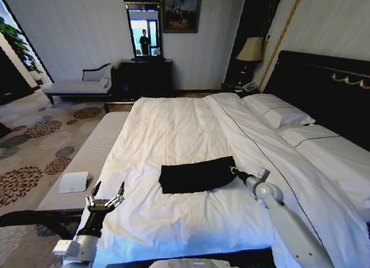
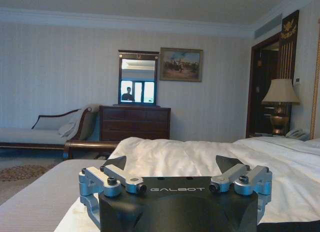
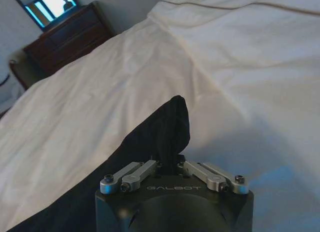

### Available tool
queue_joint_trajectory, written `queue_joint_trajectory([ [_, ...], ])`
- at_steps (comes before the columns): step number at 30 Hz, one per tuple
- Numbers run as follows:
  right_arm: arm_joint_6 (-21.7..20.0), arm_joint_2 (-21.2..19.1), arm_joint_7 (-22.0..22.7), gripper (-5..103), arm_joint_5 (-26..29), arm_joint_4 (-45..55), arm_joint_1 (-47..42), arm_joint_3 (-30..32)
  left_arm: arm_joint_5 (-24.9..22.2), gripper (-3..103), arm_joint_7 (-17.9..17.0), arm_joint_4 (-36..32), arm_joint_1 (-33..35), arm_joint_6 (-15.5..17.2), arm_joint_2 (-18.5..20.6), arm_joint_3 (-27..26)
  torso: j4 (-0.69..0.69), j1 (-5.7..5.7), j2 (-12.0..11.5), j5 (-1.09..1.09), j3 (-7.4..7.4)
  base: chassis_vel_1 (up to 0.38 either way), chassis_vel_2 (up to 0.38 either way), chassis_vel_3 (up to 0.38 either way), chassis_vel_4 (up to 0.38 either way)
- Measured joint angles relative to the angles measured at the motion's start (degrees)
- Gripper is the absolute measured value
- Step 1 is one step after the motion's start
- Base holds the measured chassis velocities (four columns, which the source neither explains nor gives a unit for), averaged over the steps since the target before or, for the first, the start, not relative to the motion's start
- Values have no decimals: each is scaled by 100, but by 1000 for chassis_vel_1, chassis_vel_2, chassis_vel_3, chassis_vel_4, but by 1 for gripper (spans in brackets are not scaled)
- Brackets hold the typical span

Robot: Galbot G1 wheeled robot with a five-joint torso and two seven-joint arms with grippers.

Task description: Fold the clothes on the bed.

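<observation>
Black T-shirt [image 1: 198, 174] lay folded into flat strip on white duvet of bed [image 1: 173, 129], nearer foot edge, middle of width. My right gripper [image 1: 233, 170] clenched on shirt's right end, fabric bunched between fingers [image 3: 150, 168]. My left gripper [image 1: 104, 194] released, fingers spread, hovering off bed's left foot corner.

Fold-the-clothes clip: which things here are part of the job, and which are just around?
Part of the job:
- black T-shirt, already folded into a strip
- bed it lies on
- right gripper, shut on the T-shirt's right end
- left gripper, open, off the bed's left edge

Just around:
- pillows
- lamp
- dresser
- mirror
- painting
- chaise
</observation>
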Motion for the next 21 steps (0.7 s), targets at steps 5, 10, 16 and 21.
queue_joint_trajectory([
  [5,-5,-104,-57,7,-50,-238,136,-5,0,100,0,0,0,0,0,0,0,0,0,-1,0,0,0,0,0],
  [10,-10,-62,-47,7,-48,-141,150,-26,0,100,0,0,0,0,0,0,-1,0,0,-1,0,0,0,0,0],
  [16,-106,185,169,7,89,725,75,-128,0,100,0,0,0,-1,0,0,0,0,0,-4,-1,0,0,0,0],
  [21,-224,506,450,7,420,1337,65,-368,0,100,0,0,0,-1,0,0,-1,0,0,-4,-1,0,0,0,0],
])
